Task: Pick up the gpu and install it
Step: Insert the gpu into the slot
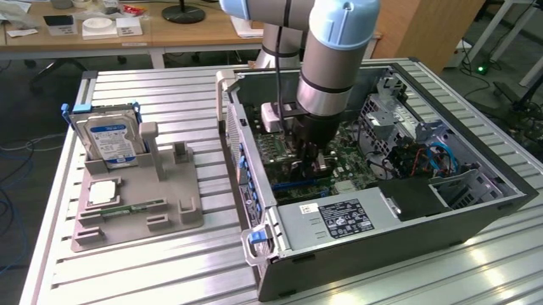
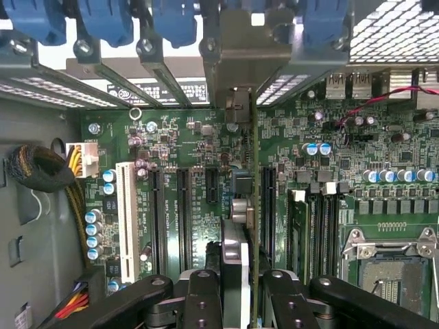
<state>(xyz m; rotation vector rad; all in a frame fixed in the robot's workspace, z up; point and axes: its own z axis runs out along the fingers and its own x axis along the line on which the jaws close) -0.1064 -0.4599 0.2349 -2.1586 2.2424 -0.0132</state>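
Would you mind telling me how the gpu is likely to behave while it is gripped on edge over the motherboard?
The gpu looks like a thin flat board held edge-on, so it is probably stiff and light. With the gripper clamping one end only, it might pivot if nudged sideways. Its exposed circuitry suggests it is fragile against the motherboard.

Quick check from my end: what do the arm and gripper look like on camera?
The arm is silver-grey tubing with pale blue joint caps and a black band near the wrist. A black cable runs down beside it. The gripper is black, with black linkage fingers fastened by round screws.
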